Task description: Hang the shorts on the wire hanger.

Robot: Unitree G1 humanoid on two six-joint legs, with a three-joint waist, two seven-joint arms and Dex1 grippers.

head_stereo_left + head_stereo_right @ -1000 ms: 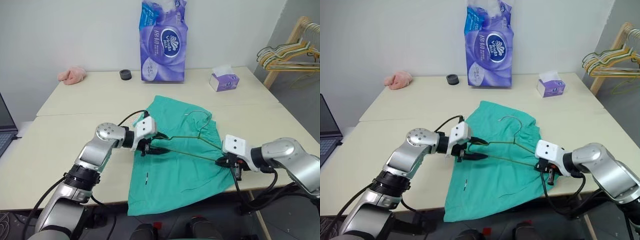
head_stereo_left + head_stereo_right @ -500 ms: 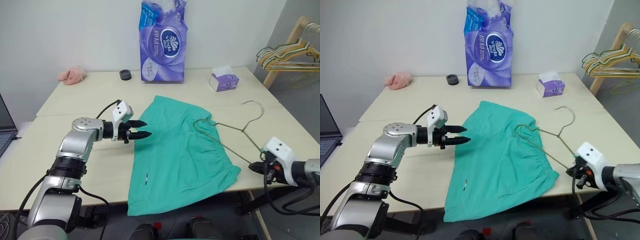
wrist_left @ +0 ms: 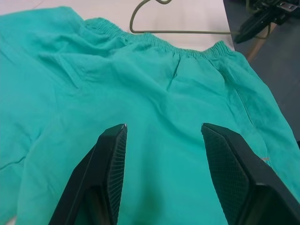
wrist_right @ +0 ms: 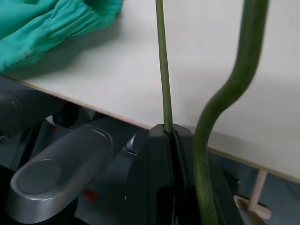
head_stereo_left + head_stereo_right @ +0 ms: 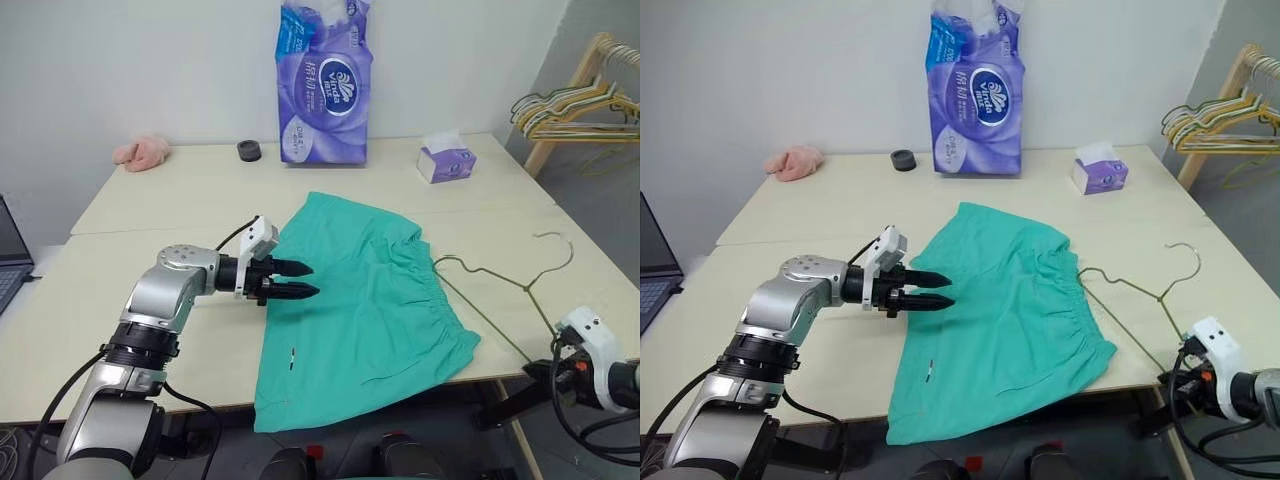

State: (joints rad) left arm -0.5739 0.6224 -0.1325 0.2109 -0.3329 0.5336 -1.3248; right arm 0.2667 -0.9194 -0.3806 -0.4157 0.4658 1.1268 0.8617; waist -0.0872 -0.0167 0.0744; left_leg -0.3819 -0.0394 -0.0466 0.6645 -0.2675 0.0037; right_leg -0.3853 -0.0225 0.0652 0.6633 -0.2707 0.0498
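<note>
The teal-green shorts point(image 5: 365, 300) lie flat on the table, waistband to the right. The thin wire hanger point(image 5: 490, 275) rests on the bare tabletop just right of the waistband, with its hook point(image 5: 560, 245) pointing away. My right gripper point(image 5: 557, 358) is at the table's front edge, shut on the hanger's near corner. In the right wrist view the wire point(image 4: 162, 70) runs out from between the closed fingers point(image 4: 157, 140). My left gripper point(image 5: 305, 280) hovers open over the shorts' left edge, pointing right, with nothing between its fingers point(image 3: 110, 159).
A tall purple tissue pack point(image 5: 322, 85), a small tissue box point(image 5: 446, 160), a black round object point(image 5: 250, 150) and a pink cloth lump point(image 5: 140, 150) sit at the table's far side. A rack of hangers point(image 5: 570, 105) stands at the right. A laptop edge point(image 5: 10, 250) is at the left.
My right gripper has pulled the wire hanger off the shorts, rightward and toward the table's front corner. My left gripper left the hanger and now sits at the shorts' left edge.
</note>
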